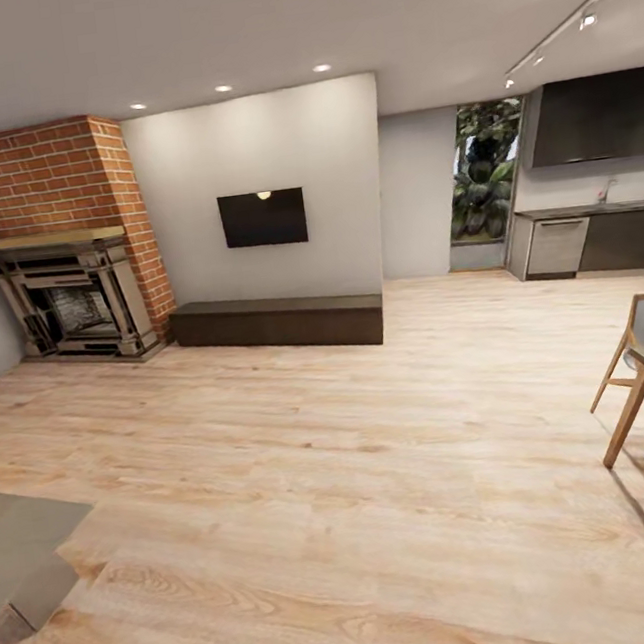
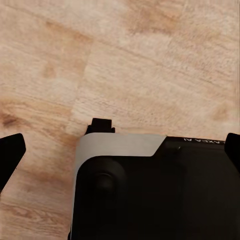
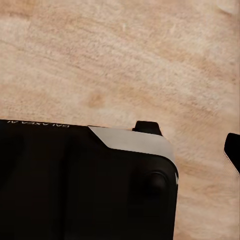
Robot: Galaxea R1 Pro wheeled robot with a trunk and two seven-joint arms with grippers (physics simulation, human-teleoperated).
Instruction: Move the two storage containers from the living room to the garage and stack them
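I have both arms hanging low, each tool pointed down at the light wood-plank floor (image 2: 150, 60). In the left wrist view the left tool (image 2: 120, 145) has its dark fingertips (image 2: 10, 152) at opposite edges, spread wide with nothing between them but the robot's black base (image 2: 160, 195) below. In the right wrist view I see one fingertip (image 3: 232, 150) of the right tool at the edge, over the floor; I cannot tell whether it is released or clenched.

Beyond the tools, a grey corner of a low tabletop (image 1: 27, 545) sits to my left and a wooden chair (image 1: 642, 383) to my right. Farther on stand a dark low bench (image 1: 277, 322), a wall TV (image 1: 263, 218), a brick fireplace (image 1: 70, 242) and kitchen cabinets (image 1: 594, 238).

No storage container shows here, so I judge I am searching the living room. My risk: turning blind, the base could clip the chair legs or tabletop corner
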